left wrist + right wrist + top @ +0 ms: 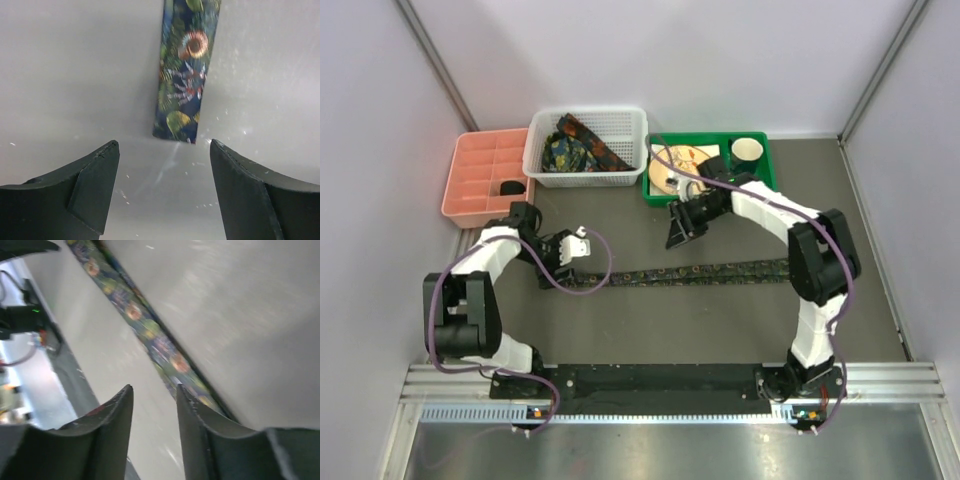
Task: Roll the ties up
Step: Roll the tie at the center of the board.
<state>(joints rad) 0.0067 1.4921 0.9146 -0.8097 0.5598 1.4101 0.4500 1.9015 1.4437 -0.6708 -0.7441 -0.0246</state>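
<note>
A white perforated plastic basket (588, 181) is holding a heap of dark paisley-print fabric ties (575, 150). Beside it a green plastic tray (769, 168) is carrying a round wooden disc (675, 165) and a white cup (747, 150), and a pink compartmented tray (470, 175) is keeping one small dark object (512, 187). One long narrow dark floral-print tie (690, 271) is lying stretched across the grey surface (720, 320). The left jaws are standing wide apart, gripping nothing — the tie's narrow end (185, 90) is lying just ahead. The right jaws are standing narrowly parted, empty — the tie is running alongside one finger (195, 440).
</note>
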